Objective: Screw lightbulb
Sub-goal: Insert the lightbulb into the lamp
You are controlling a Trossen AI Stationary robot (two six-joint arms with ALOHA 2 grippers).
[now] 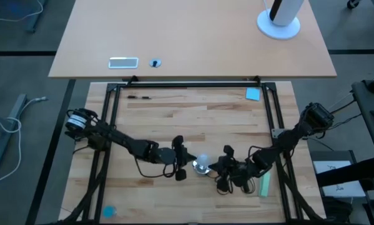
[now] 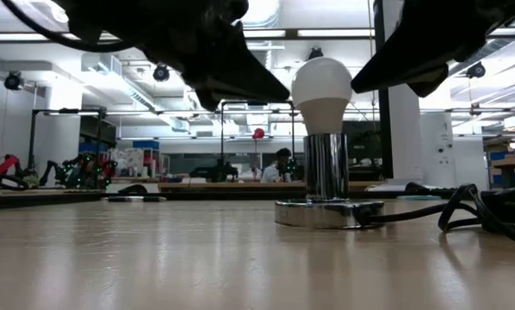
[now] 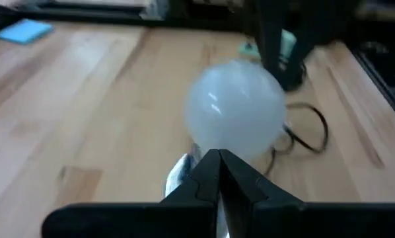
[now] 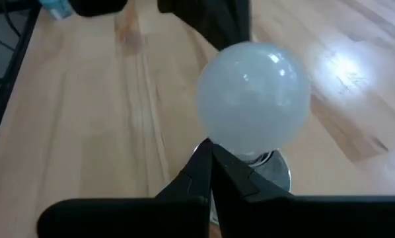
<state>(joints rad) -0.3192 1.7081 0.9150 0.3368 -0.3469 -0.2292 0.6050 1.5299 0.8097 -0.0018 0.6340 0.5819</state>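
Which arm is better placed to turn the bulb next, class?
Hard to call: left gripper and right gripper flank the lightbulb standing in its socket, both shut, neither gripping. Left looks marginally closer.

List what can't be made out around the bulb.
- Lightbulb threads: low view, hidden inside the socket sleeve, so seating depth is unknown.
- Socket: right wrist view, mostly covered by the lightbulb.
- Left tool and right tool: high view, too small and dark to show contact with the lightbulb.

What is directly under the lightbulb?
The lightbulb stands upright in the socket, a silvery post on a round base resting on the table. Its screw base is hidden inside the post, so how far it is threaded cannot be seen.
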